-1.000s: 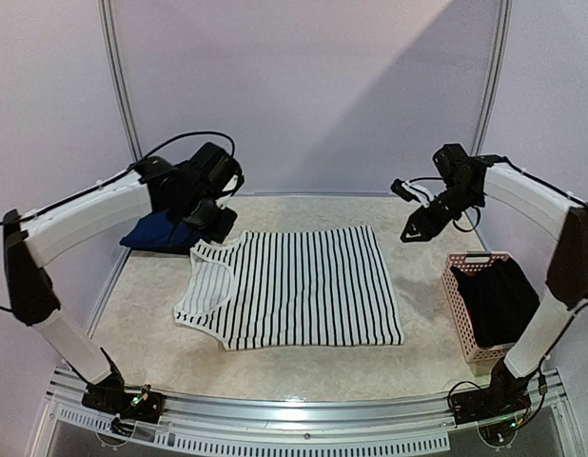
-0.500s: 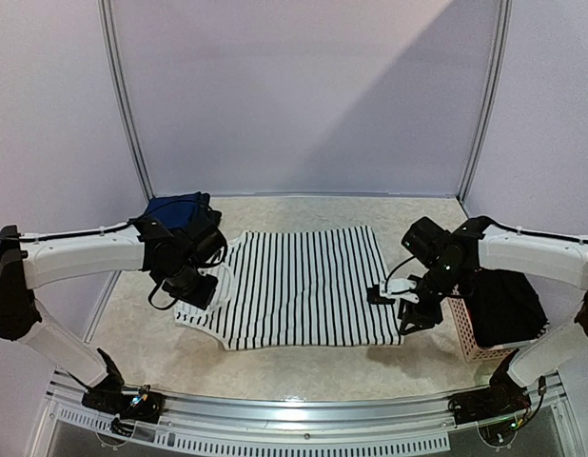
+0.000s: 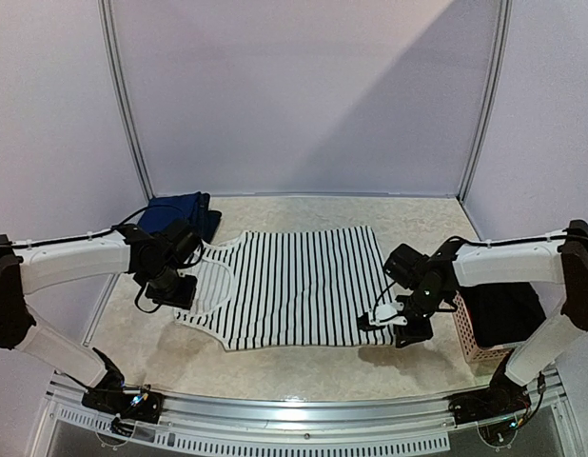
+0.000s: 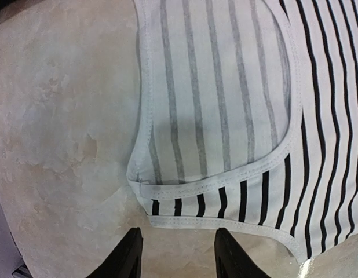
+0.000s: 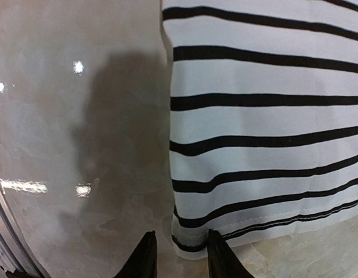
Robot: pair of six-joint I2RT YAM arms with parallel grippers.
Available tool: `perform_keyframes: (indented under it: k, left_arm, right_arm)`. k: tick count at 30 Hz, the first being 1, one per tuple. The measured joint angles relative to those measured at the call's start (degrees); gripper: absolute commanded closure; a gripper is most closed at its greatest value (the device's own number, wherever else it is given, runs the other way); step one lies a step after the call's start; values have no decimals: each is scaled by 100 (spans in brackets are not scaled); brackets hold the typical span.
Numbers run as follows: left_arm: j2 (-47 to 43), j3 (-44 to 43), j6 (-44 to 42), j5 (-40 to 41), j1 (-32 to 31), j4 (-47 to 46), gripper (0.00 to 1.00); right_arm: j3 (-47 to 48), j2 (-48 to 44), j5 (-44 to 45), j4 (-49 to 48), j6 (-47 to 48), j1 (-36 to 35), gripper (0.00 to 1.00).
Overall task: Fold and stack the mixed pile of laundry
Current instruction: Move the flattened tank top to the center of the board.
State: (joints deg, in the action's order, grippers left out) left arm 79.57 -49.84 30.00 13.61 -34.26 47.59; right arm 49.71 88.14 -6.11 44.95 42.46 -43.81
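The black-and-white striped tank top [image 3: 294,286] lies spread flat in the middle of the table. My left gripper [image 3: 175,291] hovers low at its left shoulder strap. In the left wrist view that gripper [image 4: 178,256] is open, its fingertips [image 4: 125,255] just short of the strap's white edge [image 4: 214,200], with bare table between them. My right gripper [image 3: 397,320] sits at the top's near right corner. In the right wrist view it [image 5: 180,258] is open, and the hem corner [image 5: 193,242] reaches in between the jaws. A navy piece [image 3: 180,211] lies folded at the back left.
A pink slotted basket [image 3: 462,328] stands at the right edge, with a black garment [image 3: 503,307] inside it, close beside my right arm. The metal rail [image 3: 294,414] runs along the table's near edge.
Both arms have dropped from raised positions at the back to the table, the left to the tank top's shoulder strap, the right to its near right corner. The navy piece is now uncovered.
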Motion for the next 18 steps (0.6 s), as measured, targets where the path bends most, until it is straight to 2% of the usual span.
perform_keyframes:
  k: [1,2,6,10,11,14,15,18]
  left_arm:
    - [-31,-2,-7,-11,74,-11,56]
    - [-63,-7,-24,-28,162,-17,56]
    - [-83,-68,-109,-76,374,-2,57]
    - [-131,-76,-151,-125,424,17,58]
    - [-149,-79,-157,-131,426,15,57]
    - [-168,-107,-223,-136,455,2,55]
    - [-153,-162,-264,-144,479,-20,54]
    - [20,-439,-389,-262,612,-164,54]
  right_arm:
    - [-26,70,59,-50,7,-11,96]
    - [-42,138,162,-90,4,-28,99]
    - [-151,122,448,-149,46,-79,100]
    - [-457,-551,708,109,186,-107,100]
    - [-531,-824,741,236,247,-109,97]
    - [-732,-1596,772,538,367,-114,70]
    - [-817,-1847,761,634,490,-116,66]
    - [-931,-2149,748,824,560,-118,63]
